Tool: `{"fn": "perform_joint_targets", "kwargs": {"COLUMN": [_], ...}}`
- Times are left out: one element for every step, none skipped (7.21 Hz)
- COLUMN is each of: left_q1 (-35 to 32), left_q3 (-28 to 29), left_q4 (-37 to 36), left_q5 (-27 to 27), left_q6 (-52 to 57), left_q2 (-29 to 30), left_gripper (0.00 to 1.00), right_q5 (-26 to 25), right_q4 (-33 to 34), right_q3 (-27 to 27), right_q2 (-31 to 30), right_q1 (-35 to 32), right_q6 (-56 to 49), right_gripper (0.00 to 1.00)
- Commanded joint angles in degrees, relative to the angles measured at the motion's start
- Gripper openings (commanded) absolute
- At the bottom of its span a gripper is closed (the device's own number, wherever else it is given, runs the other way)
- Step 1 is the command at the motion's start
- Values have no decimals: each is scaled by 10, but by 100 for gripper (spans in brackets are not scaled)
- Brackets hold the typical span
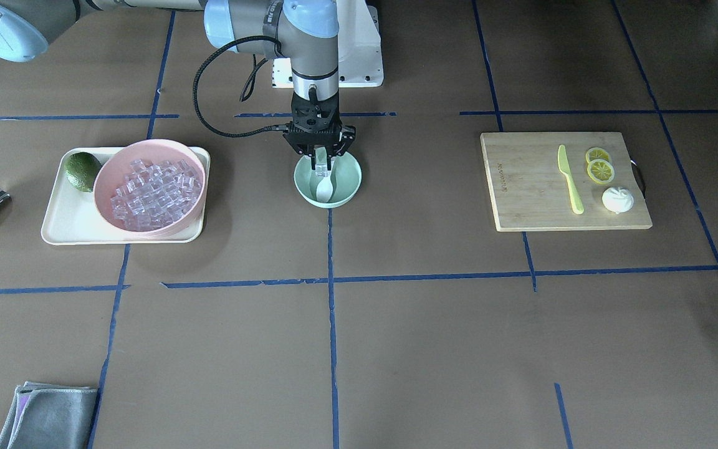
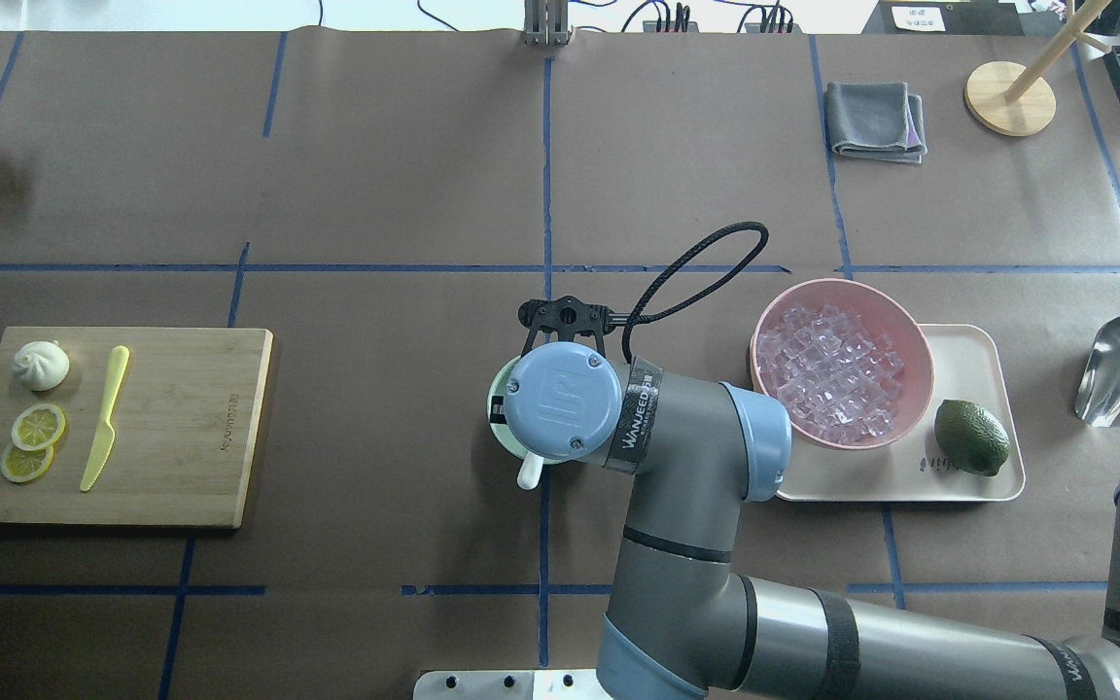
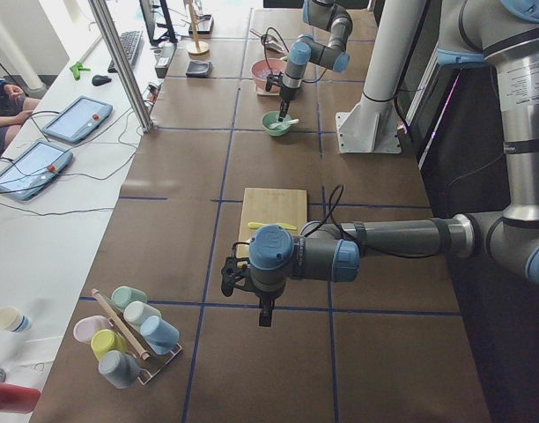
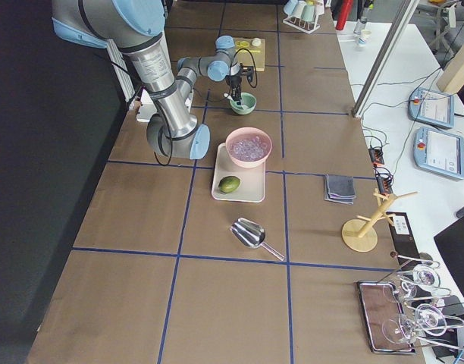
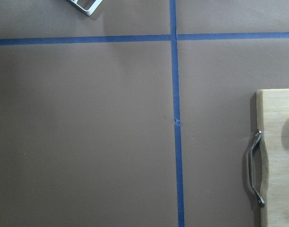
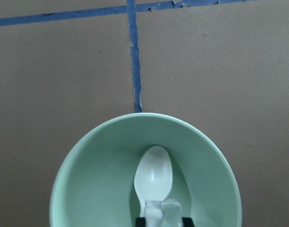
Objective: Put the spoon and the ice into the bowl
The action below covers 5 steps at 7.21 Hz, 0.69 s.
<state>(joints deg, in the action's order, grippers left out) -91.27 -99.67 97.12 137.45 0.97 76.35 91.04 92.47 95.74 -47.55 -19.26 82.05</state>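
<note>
The ice (image 6: pixel 162 211), one clear cube, sits clamped between the fingers of the right hand (image 1: pixel 321 167), poised over the inside of the mint-green bowl (image 6: pixel 83 165). Directly below it lies the spoon (image 6: pixel 154 176), with its scoop on the bowl's floor. In the overhead view the handle leans out over the rim on the robot's side. We cannot tell whether the cube touches the spoon.

The bowl stands on the table (image 1: pixel 396 349) astride a blue tape line. The pink bowl (image 1: pixel 107 169) of heaped cubes waits on its tray (image 1: pixel 60 231) well off to one side. The left hand (image 3: pixel 263 310) hangs far away, past the cutting board (image 1: pixel 521 187), and we cannot tell whether it is parted or clenched.

As we judge it, the spoon's half of the task is done and only the cube's release remains, and that is where the trouble could come. A hard, slick cube let go onto the scoop may bounce and skip over the low rim. It may also strike the spoon near its neck and lever the overhanging handle, tipping the spoon out. If the hand goes lower first, its fingers could catch the handle or nudge the light bowl along the table.
</note>
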Motion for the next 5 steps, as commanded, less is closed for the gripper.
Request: {"fn": "perform_joint_targets", "kwargs": {"left_q1": [0, 1, 0, 0, 1], "left_q3": [1, 1, 1, 3, 13], "left_q4": [0, 0, 0, 0, 0], "left_q5": [0, 0, 1, 0, 0], "left_q6": [0, 0, 0, 0, 1], "left_q2": [0, 0, 0, 0, -1], "left_gripper": [100, 100, 100, 100, 100], "right_q5": [0, 0, 0, 9, 36], "right_q4": [-2, -2, -2, -1, 3], "right_q3": [-4, -4, 1, 3, 3], "right_q2": [0, 1, 3, 4, 3], "right_q1": [0, 0, -2, -21, -51], "right_q6": [-1, -2, -8, -21, -65], "right_gripper": [91, 92, 96, 97, 98]}}
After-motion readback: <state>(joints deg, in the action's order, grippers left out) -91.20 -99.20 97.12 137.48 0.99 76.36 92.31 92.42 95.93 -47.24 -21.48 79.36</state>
